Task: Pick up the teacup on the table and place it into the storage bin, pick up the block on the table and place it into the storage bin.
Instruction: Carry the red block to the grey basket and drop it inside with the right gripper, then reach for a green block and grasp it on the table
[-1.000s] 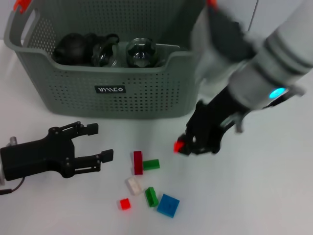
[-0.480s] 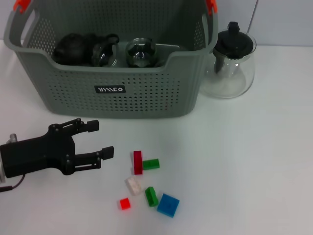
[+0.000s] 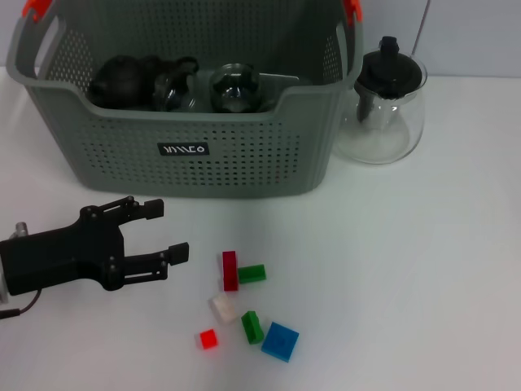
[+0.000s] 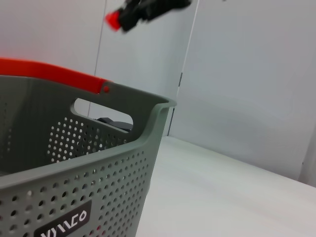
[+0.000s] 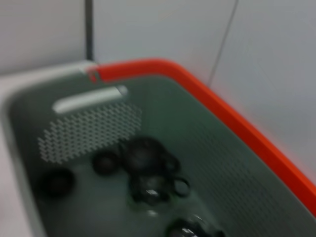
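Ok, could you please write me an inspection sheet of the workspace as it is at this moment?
Surface: white table, no spills seen.
Job's things: storage bin holds dark teaware and a glass cup; loose blocks lie before it.
Clutter: glass teapot beside the bin.
Grippers: left gripper open, low beside the blocks; right gripper high over the bin, holding a red block.
Cables: thin cable at the left arm.
Surroundings: plain wall panels.

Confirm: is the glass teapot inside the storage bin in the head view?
No, the glass teapot stands on the table just outside the storage bin, beside its right end.
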`<state>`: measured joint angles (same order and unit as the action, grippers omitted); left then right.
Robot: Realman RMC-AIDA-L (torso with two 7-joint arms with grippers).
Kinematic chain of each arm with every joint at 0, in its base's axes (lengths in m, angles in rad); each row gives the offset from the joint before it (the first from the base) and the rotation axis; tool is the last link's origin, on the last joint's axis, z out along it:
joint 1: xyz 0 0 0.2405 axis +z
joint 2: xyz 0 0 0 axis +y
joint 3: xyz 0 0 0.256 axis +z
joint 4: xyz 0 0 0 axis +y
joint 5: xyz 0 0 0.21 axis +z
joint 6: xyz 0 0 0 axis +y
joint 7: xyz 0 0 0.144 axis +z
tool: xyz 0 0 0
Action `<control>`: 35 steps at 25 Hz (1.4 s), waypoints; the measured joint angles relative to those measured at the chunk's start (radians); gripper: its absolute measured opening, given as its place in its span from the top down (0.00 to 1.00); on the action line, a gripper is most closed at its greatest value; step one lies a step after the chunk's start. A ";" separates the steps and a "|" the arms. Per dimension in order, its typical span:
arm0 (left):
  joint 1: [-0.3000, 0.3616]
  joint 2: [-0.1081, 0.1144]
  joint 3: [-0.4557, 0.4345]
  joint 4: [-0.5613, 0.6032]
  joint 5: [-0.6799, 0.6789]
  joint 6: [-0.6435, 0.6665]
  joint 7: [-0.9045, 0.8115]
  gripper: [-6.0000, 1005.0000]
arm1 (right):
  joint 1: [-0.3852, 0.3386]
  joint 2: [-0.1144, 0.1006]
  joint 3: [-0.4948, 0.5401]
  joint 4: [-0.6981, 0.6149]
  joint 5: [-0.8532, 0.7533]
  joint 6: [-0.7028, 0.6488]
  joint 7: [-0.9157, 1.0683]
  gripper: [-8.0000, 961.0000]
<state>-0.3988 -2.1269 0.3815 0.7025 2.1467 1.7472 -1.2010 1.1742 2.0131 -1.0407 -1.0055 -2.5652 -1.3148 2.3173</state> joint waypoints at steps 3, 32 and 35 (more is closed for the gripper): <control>0.000 0.000 0.000 0.000 0.001 0.000 0.000 0.15 | 0.001 0.013 -0.043 0.032 -0.048 0.062 0.010 0.66; -0.001 0.001 0.005 -0.006 0.005 0.000 -0.001 0.15 | -0.347 0.007 -0.028 -0.327 0.587 -0.471 -0.311 0.33; 0.001 0.001 0.005 -0.004 0.006 0.000 -0.001 0.15 | -0.361 0.017 -0.036 -0.285 0.508 -0.566 -0.342 0.33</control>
<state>-0.3981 -2.1261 0.3865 0.6990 2.1527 1.7472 -1.2016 0.8134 2.0303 -1.0764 -1.2907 -2.0572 -1.8806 1.9753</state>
